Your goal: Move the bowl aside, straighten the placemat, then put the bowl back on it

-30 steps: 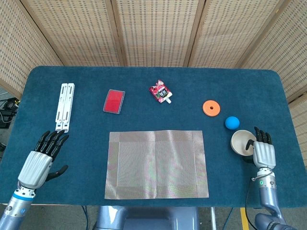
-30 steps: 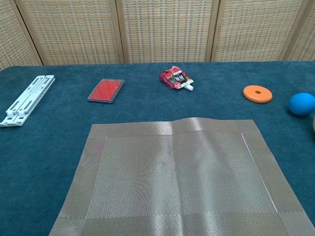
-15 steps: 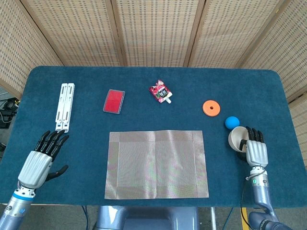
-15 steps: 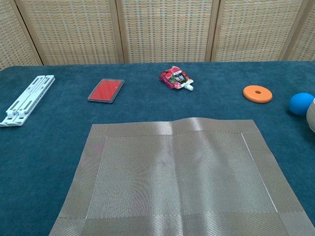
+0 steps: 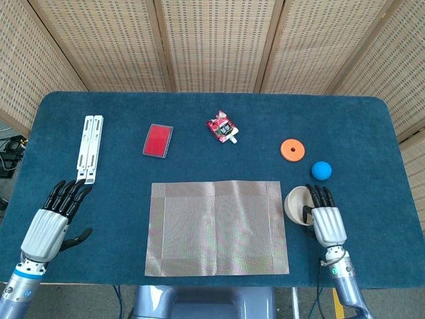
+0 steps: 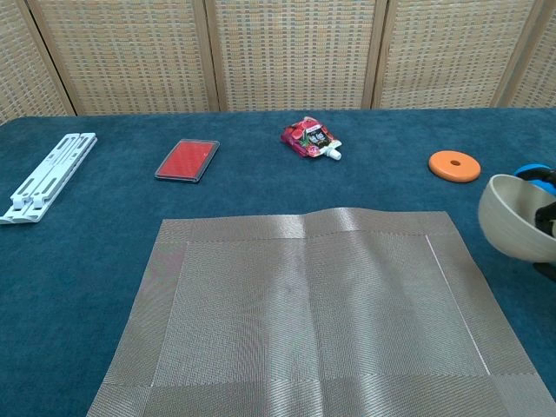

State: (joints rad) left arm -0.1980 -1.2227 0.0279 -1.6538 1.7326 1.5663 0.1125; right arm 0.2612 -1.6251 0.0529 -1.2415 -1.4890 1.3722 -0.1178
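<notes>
While my right hand (image 5: 327, 222) is gripping the bowl (image 5: 297, 205) by its right rim, fingers hooked over the edge, I am holding it just beside the right edge of the placemat (image 5: 217, 227), not over it. In the chest view the bowl (image 6: 513, 218) is showing at the right border, tilted so its opening is facing right, with dark fingers (image 6: 547, 217) lying inside it. The placemat (image 6: 313, 313) is lying square to the table (image 5: 199, 109) edge, with a slight ripple along its far side. My left hand (image 5: 52, 220) is hovering at the left of the table, holding nothing, fingers stretched and slightly spread. Just behind the bowl a blue ball (image 5: 321, 170) is sitting, and an orange disc (image 5: 292, 149) is lying a little farther back. Along the far half, a red pouch (image 5: 222, 128), a red flat case (image 5: 158, 140) and a white folding stand (image 5: 90, 147) are lying well apart.
</notes>
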